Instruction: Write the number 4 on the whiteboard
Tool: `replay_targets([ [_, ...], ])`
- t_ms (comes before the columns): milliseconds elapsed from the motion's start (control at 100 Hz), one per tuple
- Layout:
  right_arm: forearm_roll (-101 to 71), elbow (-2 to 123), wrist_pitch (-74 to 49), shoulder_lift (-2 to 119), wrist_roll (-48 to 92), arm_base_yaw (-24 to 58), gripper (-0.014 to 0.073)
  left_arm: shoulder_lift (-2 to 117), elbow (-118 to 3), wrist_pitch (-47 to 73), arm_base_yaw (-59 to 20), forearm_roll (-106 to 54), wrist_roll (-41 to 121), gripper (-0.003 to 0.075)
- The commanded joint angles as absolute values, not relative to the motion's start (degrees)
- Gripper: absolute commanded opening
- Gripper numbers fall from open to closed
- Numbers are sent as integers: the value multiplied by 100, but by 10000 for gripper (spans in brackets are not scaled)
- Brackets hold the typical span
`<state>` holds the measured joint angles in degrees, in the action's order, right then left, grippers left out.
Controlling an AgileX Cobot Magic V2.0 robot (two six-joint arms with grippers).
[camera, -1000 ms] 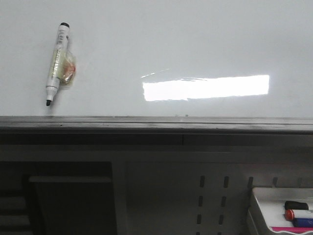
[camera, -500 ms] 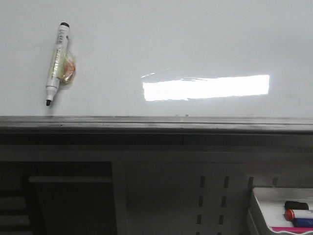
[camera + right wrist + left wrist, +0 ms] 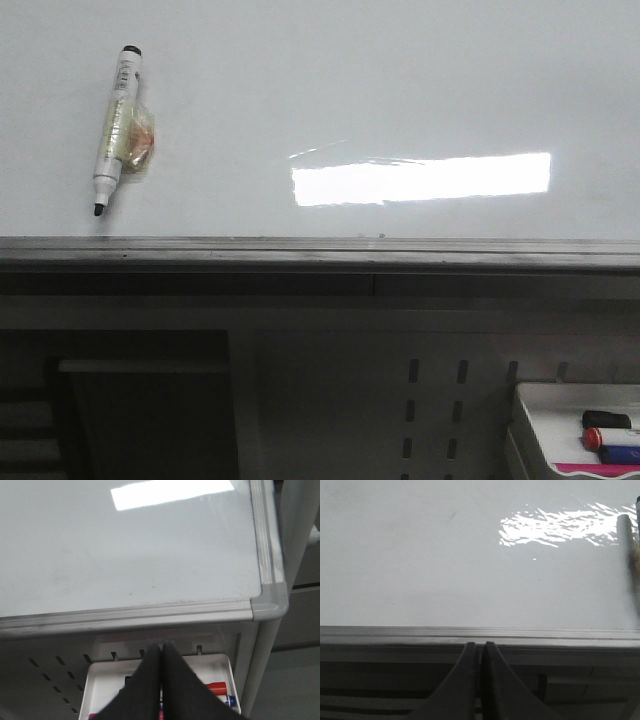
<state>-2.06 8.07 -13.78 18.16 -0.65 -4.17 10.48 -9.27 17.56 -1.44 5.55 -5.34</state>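
The whiteboard (image 3: 400,90) lies flat and unmarked, its grey edge rail just ahead of both end effectors, so no number 4 is written yet. The left end effector (image 3: 480,652) and right end effector (image 3: 161,652) each have fingers pressed together on nothing, held back off the board, which I judge a waiting posture. The marker (image 3: 115,130) lies uncapped on the board, ahead and to the right of the left end effector, presumably staged for pickup.
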Motion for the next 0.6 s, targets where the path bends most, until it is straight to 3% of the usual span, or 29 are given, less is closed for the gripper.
replay_targets([
  [0,-215,1035,-579,2034,-66,-455,-64,1350,-1253,1327,-184,519,-538,-20],
  [90,-215,1035,-343,2045,-66,-455,-64,1523,-1289,1262,-198,278,-549,20],
  [240,-215,1035,-304,2045,-66,-455,-64,1795,-1270,576,-198,254,-549,314],
  [310,-215,1035,-289,2045,-66,-455,-64,1979,-1230,-182,-198,150,-549,400],
  [450,-215,1035,-301,2045,-66,-455,-64,2652,-1251,-828,-366,313,-549,406],
  [590,-215,1035,-314,2045,-66,-455,-64,3653,-1416,-1060,-1148,313,-549,406],
])
